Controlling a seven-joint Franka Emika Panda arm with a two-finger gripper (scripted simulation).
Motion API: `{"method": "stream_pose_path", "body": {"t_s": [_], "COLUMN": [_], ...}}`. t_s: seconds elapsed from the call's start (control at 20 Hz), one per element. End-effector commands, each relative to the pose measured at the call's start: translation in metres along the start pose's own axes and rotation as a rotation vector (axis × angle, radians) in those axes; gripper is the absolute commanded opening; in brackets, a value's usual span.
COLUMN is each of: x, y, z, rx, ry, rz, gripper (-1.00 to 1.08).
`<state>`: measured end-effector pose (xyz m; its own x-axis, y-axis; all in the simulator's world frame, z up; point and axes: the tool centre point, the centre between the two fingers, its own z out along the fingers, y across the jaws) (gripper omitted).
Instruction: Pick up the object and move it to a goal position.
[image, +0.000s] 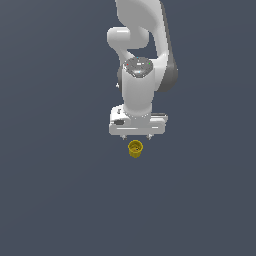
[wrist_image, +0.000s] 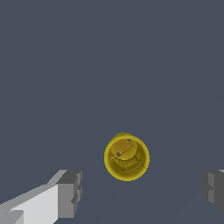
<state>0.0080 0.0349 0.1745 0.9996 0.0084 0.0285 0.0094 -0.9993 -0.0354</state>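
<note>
Exterior view: my fingers (image: 126, 137) are showing only as two short stubs under my white gripper (image: 137, 136), spread about half the width of the hand, gripping nothing. The yellow cup (image: 135, 148) is sitting upright on the dark floor (image: 60, 200), just below the gripper in the picture, apart from it, mouth facing up. I'm judging it light and rigid, thin-walled, probably slick, so it may tip or skid if only one pad touches.

Wrist view: my fingertips (wrist_image: 70, 192) are standing wide open, one at each side edge, nothing touching them. The cup (wrist_image: 127, 156) is lying between them but ahead of the pad line, not yet enclosed. I'm planning to pinch across the outer wall, below the rim.
</note>
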Motion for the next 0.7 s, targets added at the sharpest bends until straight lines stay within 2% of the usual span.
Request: {"method": "stream_pose_path", "body": {"t_s": [0.0, 0.65], "x": [0.000, 0.006], "y": [0.000, 0.013], "z": [0.000, -0.005], "rx": [0.000, 0.022], "ry": [0.000, 0.008], "rz": [0.000, 0.055], "gripper": [1.00, 1.00]}}
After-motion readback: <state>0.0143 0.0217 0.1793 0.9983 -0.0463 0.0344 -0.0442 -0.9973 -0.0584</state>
